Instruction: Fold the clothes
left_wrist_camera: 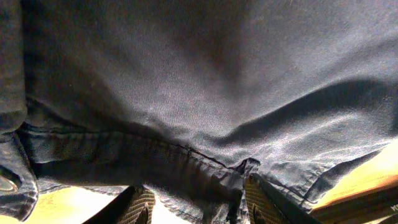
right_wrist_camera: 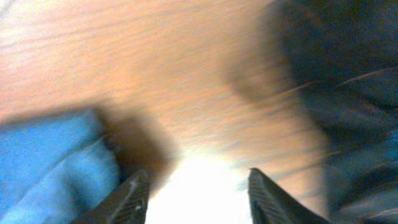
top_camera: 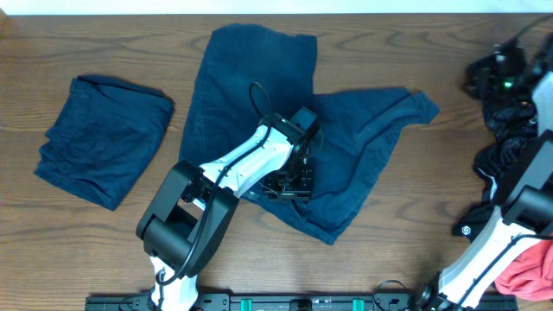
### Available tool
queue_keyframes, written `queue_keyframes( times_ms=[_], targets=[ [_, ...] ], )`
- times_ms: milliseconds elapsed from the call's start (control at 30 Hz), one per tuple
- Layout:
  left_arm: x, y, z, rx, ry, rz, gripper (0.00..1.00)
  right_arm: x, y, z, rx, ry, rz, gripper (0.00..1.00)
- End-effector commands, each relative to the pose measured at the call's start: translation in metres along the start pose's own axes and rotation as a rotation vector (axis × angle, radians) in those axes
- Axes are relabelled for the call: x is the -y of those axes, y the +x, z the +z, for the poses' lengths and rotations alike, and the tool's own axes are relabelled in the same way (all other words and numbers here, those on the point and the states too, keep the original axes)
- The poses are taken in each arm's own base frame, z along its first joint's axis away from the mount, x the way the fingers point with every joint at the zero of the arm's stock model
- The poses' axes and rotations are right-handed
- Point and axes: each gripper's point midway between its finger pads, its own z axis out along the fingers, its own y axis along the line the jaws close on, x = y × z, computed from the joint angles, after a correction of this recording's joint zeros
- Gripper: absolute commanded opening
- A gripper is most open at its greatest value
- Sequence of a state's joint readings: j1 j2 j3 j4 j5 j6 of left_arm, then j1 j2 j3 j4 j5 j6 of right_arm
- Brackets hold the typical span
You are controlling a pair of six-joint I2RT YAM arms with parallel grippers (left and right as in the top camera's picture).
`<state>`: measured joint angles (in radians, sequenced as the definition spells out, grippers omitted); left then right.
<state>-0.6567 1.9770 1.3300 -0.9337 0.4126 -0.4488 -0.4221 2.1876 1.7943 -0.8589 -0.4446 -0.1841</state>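
A dark navy garment [top_camera: 354, 138] lies spread and partly doubled over in the middle of the table. My left gripper [top_camera: 289, 183] is low over its lower middle part. In the left wrist view its fingers [left_wrist_camera: 199, 208] are apart, with the garment's hemmed edge [left_wrist_camera: 205, 81] bunched between them. My right gripper [right_wrist_camera: 196, 196] is open and empty above bare wood. It has a blue cloth [right_wrist_camera: 50, 162] on its left and dark fabric [right_wrist_camera: 342, 74] on its right. In the overhead view the right gripper is in sight near the right edge.
A folded navy garment [top_camera: 104, 142] lies at the left of the table. A heap of dark clothes [top_camera: 510, 95] sits at the far right. A red garment [top_camera: 531, 268] lies at the bottom right beside the right arm [top_camera: 484, 250].
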Motion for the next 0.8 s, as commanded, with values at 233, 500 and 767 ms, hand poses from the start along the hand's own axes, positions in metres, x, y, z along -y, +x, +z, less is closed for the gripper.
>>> queue_keyframes(
  times_ms=[233, 500, 767],
  targets=[
    [0.000, 0.001, -0.003, 0.010, -0.001, 0.007, 0.50, -0.035, 0.043, 0.020, -0.194, 0.016, 0.087, 0.57],
    [0.000, 0.001, -0.003, 0.010, -0.001, 0.007, 0.49, -0.049, 0.049, 0.034, -0.218, 0.034, 0.058, 0.56],
    [0.000, 0.001, -0.003, 0.010, -0.001, 0.008, 0.49, -0.038, 0.066, 0.053, -0.228, 0.082, 0.092, 0.07]
  ],
)
